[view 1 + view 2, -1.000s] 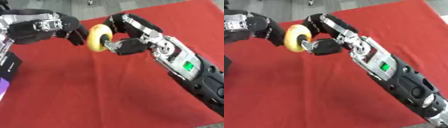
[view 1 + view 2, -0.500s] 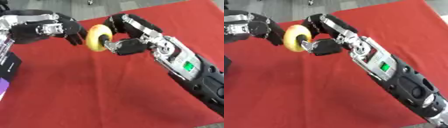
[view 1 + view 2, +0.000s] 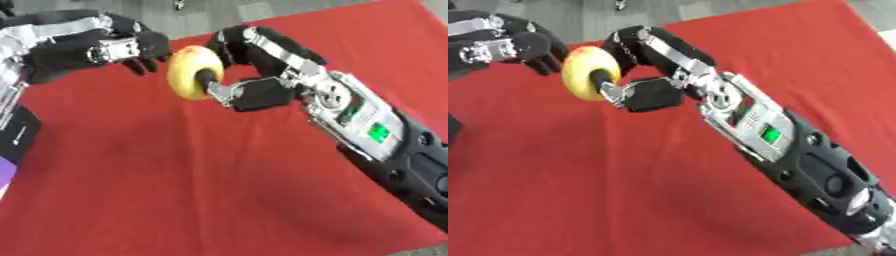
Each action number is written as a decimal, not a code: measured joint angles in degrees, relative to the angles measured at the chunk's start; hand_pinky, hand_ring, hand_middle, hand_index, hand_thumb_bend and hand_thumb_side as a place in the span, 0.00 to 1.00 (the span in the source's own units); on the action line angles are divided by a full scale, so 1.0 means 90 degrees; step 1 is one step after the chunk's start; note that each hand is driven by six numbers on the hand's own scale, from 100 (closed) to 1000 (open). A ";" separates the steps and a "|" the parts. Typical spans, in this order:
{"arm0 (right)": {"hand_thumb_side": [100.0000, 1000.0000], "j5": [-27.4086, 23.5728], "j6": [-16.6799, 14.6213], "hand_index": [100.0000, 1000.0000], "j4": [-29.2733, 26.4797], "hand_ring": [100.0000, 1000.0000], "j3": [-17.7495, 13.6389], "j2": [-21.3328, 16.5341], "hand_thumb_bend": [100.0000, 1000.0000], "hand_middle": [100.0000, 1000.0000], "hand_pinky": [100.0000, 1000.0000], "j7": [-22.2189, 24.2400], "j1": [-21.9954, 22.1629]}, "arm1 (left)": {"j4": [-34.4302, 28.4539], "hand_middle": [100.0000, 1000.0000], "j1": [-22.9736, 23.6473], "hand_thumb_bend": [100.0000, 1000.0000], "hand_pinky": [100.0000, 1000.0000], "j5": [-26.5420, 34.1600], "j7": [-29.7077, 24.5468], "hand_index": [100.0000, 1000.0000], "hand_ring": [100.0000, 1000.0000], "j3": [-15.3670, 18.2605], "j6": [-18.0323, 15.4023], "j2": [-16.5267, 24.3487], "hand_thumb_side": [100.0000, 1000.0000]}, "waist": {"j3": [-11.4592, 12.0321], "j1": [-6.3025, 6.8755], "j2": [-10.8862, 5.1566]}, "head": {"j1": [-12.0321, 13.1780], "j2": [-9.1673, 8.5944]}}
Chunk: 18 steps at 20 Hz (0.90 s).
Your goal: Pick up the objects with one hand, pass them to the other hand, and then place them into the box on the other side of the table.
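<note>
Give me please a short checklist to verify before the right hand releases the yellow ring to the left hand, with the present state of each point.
1. Right hand holds the yellow ring, with fingers curled round it: ok.
2. Ring is lifted above the red cloth: ok.
3. Left hand is right beside the ring: ok.
4. Left hand fingers have closed on the ring: not ok; they are only curled next to it.
5. Left hand touches the ring: cannot tell.
6. Destination box is in sight: cannot tell; only a dark object shows at the left edge.
</note>
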 measured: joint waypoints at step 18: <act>0.12 0.0031 -0.0016 0.54 -0.0083 0.56 -0.0001 -0.0012 0.00 0.36 0.64 0.0009 0.0066 | 0.0051 0.73 -0.0026 0.10 0.82 -0.0071 -0.0658 0.79 0.76 -0.0041 -0.0237 -0.0055 1.00 | -0.0002 0.0000 0.0026 | -0.0019 -0.0001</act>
